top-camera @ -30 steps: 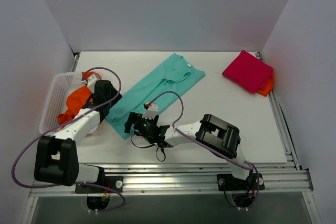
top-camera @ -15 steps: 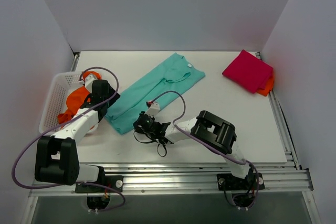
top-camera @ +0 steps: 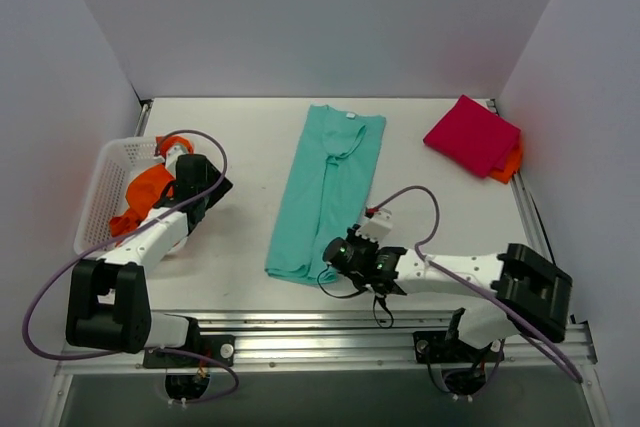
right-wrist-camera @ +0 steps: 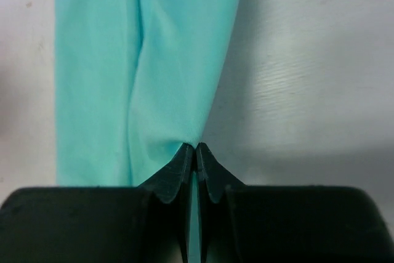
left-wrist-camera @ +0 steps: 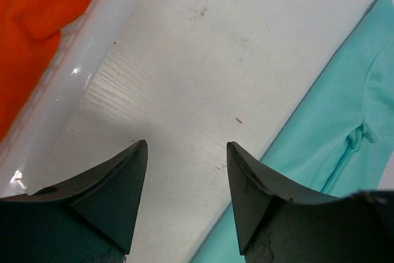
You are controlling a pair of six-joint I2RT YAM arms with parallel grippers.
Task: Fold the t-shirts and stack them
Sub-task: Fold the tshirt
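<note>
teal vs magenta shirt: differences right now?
The teal t-shirt lies as a long narrow strip mid-table; the magenta t-shirt is a compact folded packet at the far right. The right gripper is shut on the teal hem; the magenta is untouched. The magenta sits on orange cloth; the teal lies on the table. Both are plain.

No legible text, brand, number or sign in any view. White neck tag [top-camera: 351,115] on teal t-shirt [top-camera: 325,187]: too small to read.
</note>
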